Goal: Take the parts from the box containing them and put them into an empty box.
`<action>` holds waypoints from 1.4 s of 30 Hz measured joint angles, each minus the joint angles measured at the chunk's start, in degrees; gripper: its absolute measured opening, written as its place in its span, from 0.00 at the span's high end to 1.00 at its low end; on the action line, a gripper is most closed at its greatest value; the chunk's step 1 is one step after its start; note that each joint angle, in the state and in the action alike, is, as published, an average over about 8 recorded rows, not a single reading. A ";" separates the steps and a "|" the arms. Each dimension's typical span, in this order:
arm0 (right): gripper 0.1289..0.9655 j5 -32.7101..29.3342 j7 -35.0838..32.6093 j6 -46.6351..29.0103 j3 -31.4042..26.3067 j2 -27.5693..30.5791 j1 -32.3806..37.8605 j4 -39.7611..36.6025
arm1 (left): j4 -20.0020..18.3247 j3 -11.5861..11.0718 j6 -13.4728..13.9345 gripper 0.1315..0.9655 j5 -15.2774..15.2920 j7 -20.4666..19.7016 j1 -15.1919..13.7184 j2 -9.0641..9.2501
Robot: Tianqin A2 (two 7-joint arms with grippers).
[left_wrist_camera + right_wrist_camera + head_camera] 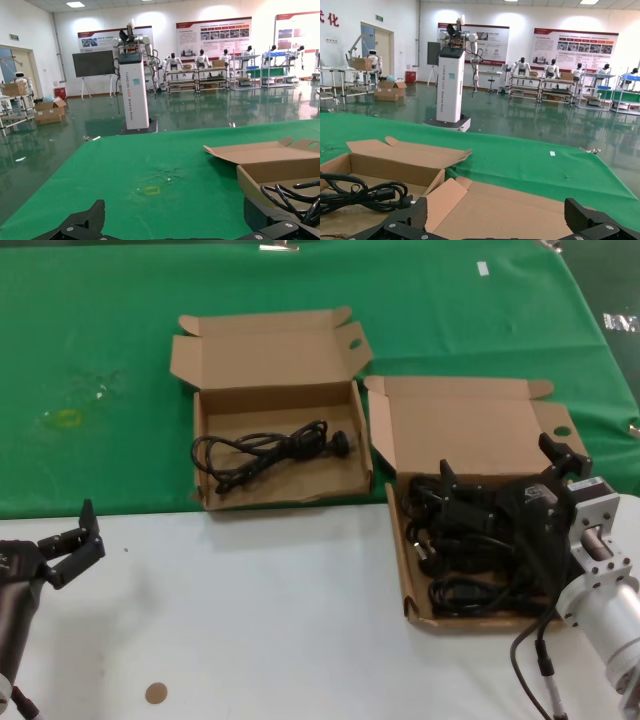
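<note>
The larger low-walled box (pixel 497 422) stands at the right and holds several coiled black cables (pixel 470 592). My right gripper (pixel 505 472) hovers open and empty just above those cables; in the right wrist view (pixel 497 219) its fingers straddle the broad lid (pixel 530 207). The smaller taller-walled box (pixel 215 400) stands left of it, lid open, with one black cable (pixel 270 452) inside; that box (pixel 395 167) and cable (pixel 362 194) also show in the right wrist view. My left gripper (pixel 84 540) waits open and empty over the white table at the front left.
The larger box straddles the edge between the green cloth (pixel 100 360) and the white table (pixel 250 620). A yellow mark (pixel 62 418) is on the cloth at the far left. A small brown disc (pixel 155 693) lies on the table near my left arm.
</note>
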 joint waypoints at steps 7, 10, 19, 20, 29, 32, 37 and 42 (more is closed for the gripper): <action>0.00 0.00 0.00 0.00 0.00 0.00 0.00 0.00 | 0.00 0.00 0.00 0.00 0.00 0.00 0.00 0.00; 0.00 0.00 0.00 0.00 0.00 0.00 0.00 0.00 | 0.00 0.00 0.00 0.00 0.00 0.00 0.00 0.00; 0.00 0.00 0.00 0.00 0.00 0.00 0.00 0.00 | 0.00 0.00 0.00 0.00 0.00 0.00 0.00 0.00; 0.00 0.00 0.00 0.00 0.00 0.00 0.00 0.00 | 0.00 0.00 0.00 0.00 0.00 0.00 0.00 0.00; 0.00 0.00 0.00 0.00 0.00 0.00 0.00 0.00 | 0.00 0.00 0.00 0.00 0.00 0.00 0.00 0.00; 0.00 0.00 0.00 0.00 0.00 0.00 0.00 0.00 | 0.00 0.00 0.00 0.00 0.00 0.00 0.00 0.00; 0.00 0.00 0.00 0.00 0.00 0.00 0.00 0.00 | 0.00 0.00 0.00 0.00 0.00 0.00 0.00 0.00; 0.00 0.00 0.00 0.00 0.00 0.00 0.00 0.00 | 0.00 0.00 0.00 0.00 0.00 0.00 0.00 0.00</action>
